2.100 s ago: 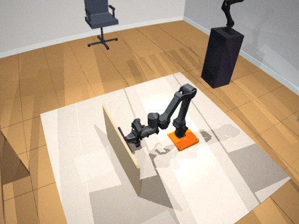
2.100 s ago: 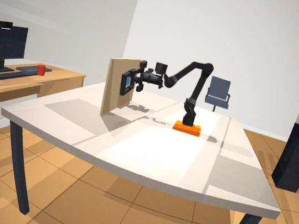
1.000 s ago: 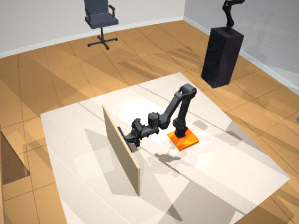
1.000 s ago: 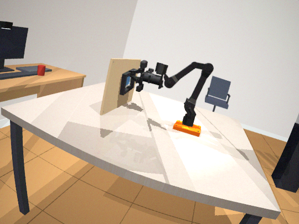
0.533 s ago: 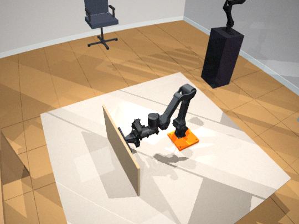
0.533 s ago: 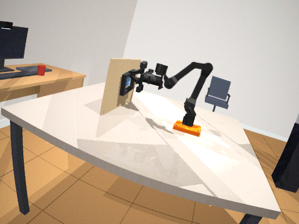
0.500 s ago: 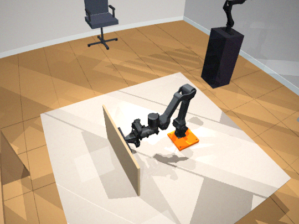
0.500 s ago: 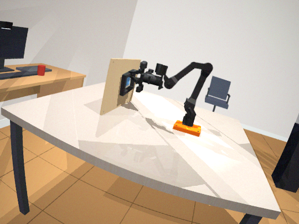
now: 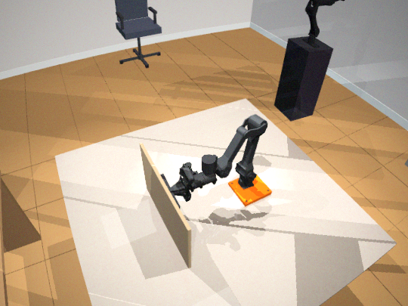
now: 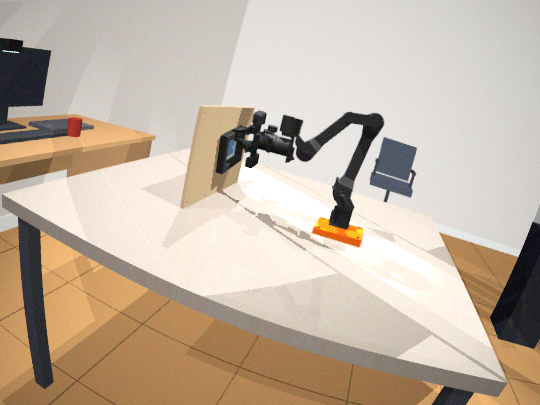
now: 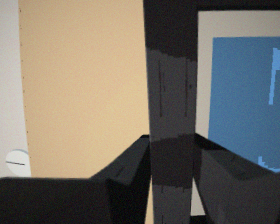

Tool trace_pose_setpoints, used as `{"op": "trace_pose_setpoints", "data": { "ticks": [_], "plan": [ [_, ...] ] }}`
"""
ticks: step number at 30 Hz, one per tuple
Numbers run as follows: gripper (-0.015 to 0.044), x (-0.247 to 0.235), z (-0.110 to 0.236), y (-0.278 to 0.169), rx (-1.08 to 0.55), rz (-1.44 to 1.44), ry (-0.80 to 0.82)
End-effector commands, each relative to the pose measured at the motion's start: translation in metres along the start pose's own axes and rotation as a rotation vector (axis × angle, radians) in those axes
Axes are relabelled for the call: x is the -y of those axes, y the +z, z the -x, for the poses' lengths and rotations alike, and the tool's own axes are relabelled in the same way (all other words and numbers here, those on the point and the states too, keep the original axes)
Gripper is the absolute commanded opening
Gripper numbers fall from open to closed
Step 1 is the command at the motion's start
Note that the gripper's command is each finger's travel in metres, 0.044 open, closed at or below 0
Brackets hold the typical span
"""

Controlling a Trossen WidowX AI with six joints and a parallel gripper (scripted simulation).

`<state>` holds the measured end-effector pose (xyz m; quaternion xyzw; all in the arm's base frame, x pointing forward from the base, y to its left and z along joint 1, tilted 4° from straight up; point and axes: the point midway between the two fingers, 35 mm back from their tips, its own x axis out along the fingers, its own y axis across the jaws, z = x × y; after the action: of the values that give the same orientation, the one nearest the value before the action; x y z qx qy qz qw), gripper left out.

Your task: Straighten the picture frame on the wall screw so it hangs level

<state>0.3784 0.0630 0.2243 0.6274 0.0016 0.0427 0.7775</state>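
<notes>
The black picture frame [image 9: 163, 177] [image 10: 220, 155] [image 11: 172, 90], with a pale mat and a blue picture, is against the upright wooden board [image 9: 162, 199] [image 10: 202, 138] [image 11: 85, 75]. My gripper [image 9: 173, 190] [image 10: 239, 137] [image 11: 169, 141] is shut on the frame's side bar, one finger on each side of it. In the wrist view the bar stands close to upright, nearly parallel to the board's edge, and the frame's top bar looks about level. The screw and the notched strip are hidden behind the frame. The frame's far side is out of the wrist view.
The board stands on the white table [image 9: 325, 221] [image 10: 250, 268]. The arm's orange base [image 9: 261, 195] [image 10: 337, 233] is bolted behind the gripper. A pale slotted disc [image 11: 18, 162] shows by the board's edge. A desk with a red cup [image 10: 74, 127], a chair [image 9: 137, 26] and a black pedestal [image 9: 304, 78] stand farther off.
</notes>
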Motion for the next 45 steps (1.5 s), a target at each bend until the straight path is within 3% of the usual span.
{"op": "trace_pose_setpoints", "data": {
  "ticks": [1,40,45],
  "plan": [
    [0.0000,-0.0006,0.0001,0.0000,0.000,0.000,0.001],
    [0.0000,0.0018,0.0001,0.0006,-0.002,-0.189,-0.001],
    [0.0131,0.0017,0.0002,0.0005,-0.001,-0.170,-0.002]
  ]
}}
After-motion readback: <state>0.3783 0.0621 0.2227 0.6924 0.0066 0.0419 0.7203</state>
